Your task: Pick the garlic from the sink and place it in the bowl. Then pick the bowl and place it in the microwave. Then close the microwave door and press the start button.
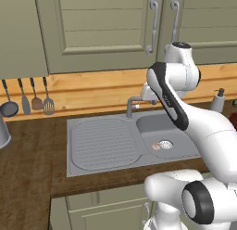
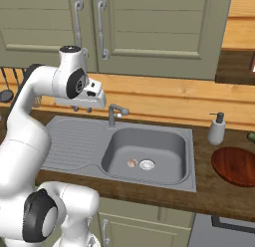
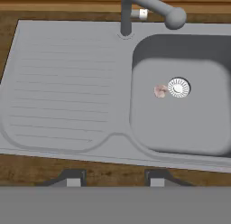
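The garlic (image 1: 156, 146) (image 2: 132, 163) (image 3: 159, 91) lies on the floor of the sink's basin, just left of the round drain ring (image 3: 178, 87). The grey sink (image 1: 102, 141) (image 2: 74, 141) (image 3: 63, 96) has a ribbed drainboard on its left. My gripper (image 3: 113, 179) (image 2: 82, 108) hovers high above the drainboard and the sink's front rim, looking down. It is open, with nothing between its fingers. The reddish-brown bowl (image 2: 236, 165) stands on the counter to the right of the sink. The microwave and its door are out of view.
The bent faucet (image 1: 134, 104) (image 2: 115, 112) (image 3: 149, 6) rises behind the basin. A soap dispenser (image 2: 216, 129) (image 1: 217, 100) stands at the sink's back right. Utensils (image 1: 28, 101) hang on the wall at the left. Cabinet doors (image 2: 149, 32) hang overhead.
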{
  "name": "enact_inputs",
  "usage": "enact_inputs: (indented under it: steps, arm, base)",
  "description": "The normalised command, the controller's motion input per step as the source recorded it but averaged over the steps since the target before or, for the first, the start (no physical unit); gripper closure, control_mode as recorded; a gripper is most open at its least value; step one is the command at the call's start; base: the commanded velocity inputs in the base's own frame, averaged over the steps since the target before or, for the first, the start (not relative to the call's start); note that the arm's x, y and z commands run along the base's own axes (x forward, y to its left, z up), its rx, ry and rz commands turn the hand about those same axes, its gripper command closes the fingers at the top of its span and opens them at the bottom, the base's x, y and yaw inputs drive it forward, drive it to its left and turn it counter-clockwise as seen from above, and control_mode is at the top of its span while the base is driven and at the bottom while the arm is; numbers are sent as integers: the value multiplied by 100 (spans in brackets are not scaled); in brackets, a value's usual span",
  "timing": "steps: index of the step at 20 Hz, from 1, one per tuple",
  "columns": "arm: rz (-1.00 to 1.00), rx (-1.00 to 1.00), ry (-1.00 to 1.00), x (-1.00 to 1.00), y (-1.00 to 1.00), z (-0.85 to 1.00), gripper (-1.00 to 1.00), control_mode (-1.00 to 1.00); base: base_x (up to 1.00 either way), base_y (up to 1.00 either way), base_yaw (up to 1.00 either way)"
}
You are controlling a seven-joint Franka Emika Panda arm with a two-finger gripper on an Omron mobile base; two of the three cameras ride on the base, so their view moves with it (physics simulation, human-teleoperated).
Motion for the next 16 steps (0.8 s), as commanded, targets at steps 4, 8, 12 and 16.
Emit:
enact_inputs:
  steps: [4, 8, 12, 16]
  arm:
    - [0, 0, 0, -32, 0, 0, -100, -100]
    - [1, -1, 1, -86, 0, -14, -100, -100]
    - [0, -2, 5, -61, -13, -48, -100, -100]
    - [1, 1, -6, -14, -64, -72, -100, -100]
  base:
    - [0, 0, 0]
    - [0, 0, 0]
    - [0, 0, 0]
    - [0, 0, 0]
